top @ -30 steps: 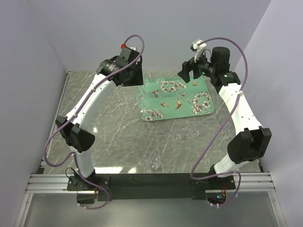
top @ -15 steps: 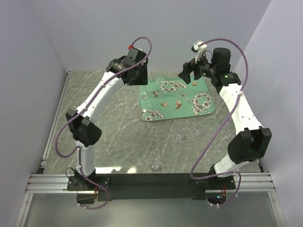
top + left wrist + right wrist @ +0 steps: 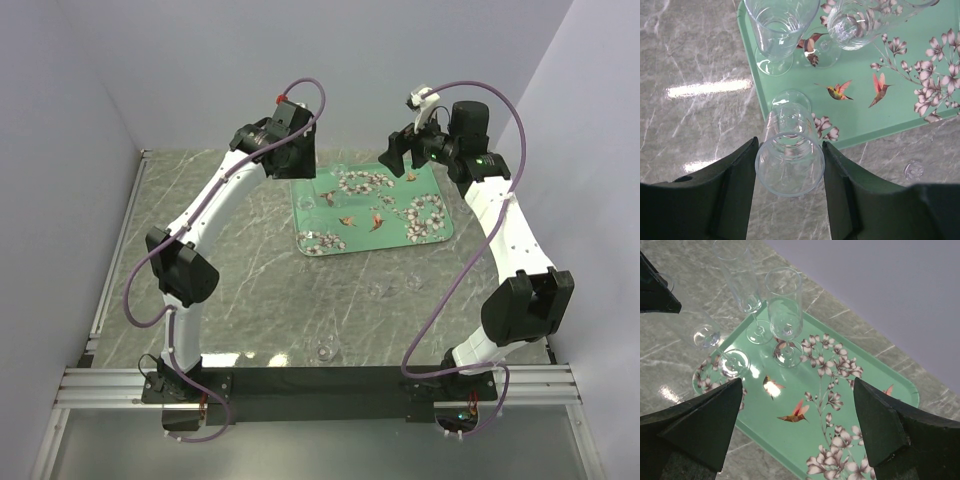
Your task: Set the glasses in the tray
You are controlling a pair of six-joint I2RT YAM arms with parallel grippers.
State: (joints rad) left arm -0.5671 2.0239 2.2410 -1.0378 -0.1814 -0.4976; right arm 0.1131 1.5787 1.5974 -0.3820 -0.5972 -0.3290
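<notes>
Kai: Since a second ago the left arm has swung further right toward the tray, elbow following. The right arm hasn't budged.

Mo: Grip status?

Kai: The left gripper (image 3: 789, 147) is clamped on a stemmed glass (image 3: 790, 167), one finger each side of the bowl. The glass is tilted, rim toward the wrist camera. Its foot is out over the near-left corner of the tray (image 3: 865, 117), just inside the lip. Can't tell if the foot has touched down.

Mo: Right side?

Kai: The right gripper (image 3: 797, 385) is spread wide with nothing in it, hovering above the tray.

Mo: What's already in?

Kai: Two glasses (image 3: 776, 27) stand upright on the tray, just beyond the stemmed glass. At least one loose glass (image 3: 325, 350) sits out on the counter (image 3: 250, 290).

Mo: Risks?

Kai: The main one is letting go with the foot just inside the lip. Tilted like that, it would likely tip off onto the counter. It needs to come upright first, but it is already close to the nearest standing glass, and a nudge could knock that over. The bowl is smooth, so it could also slide in the fingers.
</notes>
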